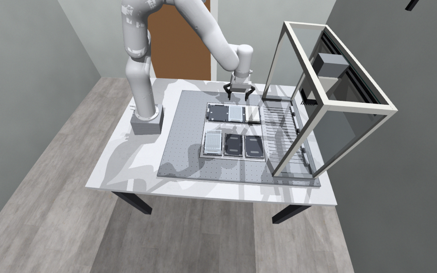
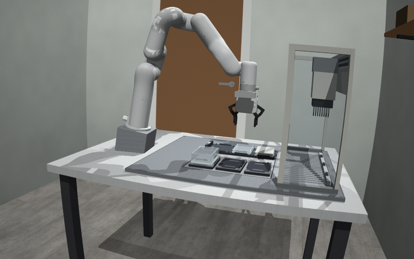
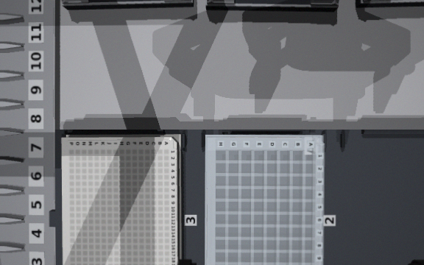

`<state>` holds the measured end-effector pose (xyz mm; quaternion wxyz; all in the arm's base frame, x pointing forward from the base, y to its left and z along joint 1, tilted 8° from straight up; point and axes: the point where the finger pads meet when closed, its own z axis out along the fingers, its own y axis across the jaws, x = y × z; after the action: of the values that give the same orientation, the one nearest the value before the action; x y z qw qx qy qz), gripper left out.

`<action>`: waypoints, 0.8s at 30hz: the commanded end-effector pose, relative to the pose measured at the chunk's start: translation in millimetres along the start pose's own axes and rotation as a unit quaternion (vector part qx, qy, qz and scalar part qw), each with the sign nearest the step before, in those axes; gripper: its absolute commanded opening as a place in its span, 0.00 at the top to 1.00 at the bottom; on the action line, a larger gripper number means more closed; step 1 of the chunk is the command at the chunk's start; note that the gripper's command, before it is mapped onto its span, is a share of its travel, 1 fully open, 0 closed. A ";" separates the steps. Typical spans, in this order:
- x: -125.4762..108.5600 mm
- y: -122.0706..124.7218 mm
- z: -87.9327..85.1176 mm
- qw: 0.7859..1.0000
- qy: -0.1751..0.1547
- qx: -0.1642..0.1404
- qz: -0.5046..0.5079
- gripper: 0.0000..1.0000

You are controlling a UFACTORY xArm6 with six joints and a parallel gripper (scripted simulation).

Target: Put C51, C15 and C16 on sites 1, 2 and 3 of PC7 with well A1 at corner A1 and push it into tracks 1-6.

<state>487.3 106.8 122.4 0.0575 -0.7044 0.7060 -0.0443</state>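
Observation:
The dark carrier PC7 point(image 1: 232, 113) lies on the apron in front of the rails. The 96-well plate C15 point(image 1: 236, 113) sits on its site 2 point(image 3: 264, 200). The 384-well plate C16 point(image 1: 253, 114) sits on its site 3 point(image 3: 121, 202). Site 1 point(image 1: 218, 113) is bare. The deep-well block C51 point(image 1: 212, 141) stands in nest S1 point(image 2: 205, 155). My gripper point(image 1: 239, 96) point(image 2: 245, 121) is open and empty, high above the carrier's site 2. Its fingers do not show in the wrist view.
Nests S2 point(image 1: 233, 145) and S3 point(image 1: 253, 146) are dark and bare. The loading rails point(image 1: 281, 134) lie inside the white instrument frame point(image 1: 325, 98), with track numbers point(image 3: 36, 147) along the apron edge. The arm's base point(image 1: 147, 119) stands at the table's left.

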 end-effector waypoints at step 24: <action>79.3 39.4 -12.6 1.000 0.000 0.002 -0.013 0.00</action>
<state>454.2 44.1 124.8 0.0558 -0.7134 0.6971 -0.0454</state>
